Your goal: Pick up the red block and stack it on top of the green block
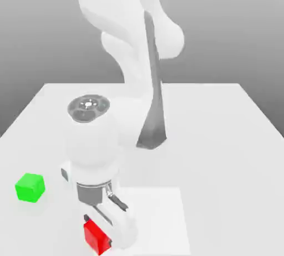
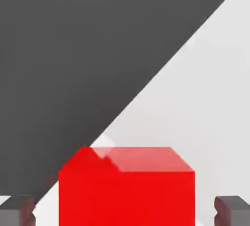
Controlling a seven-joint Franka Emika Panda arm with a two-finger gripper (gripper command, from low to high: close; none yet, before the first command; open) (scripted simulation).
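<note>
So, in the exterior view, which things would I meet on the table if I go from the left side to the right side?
green block → red block, with the gripper down around it → the pale square patch on the white table.

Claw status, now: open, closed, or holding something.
Claw: open, one fingertip on each side of the red block with gaps showing, not clamped on it.
</note>
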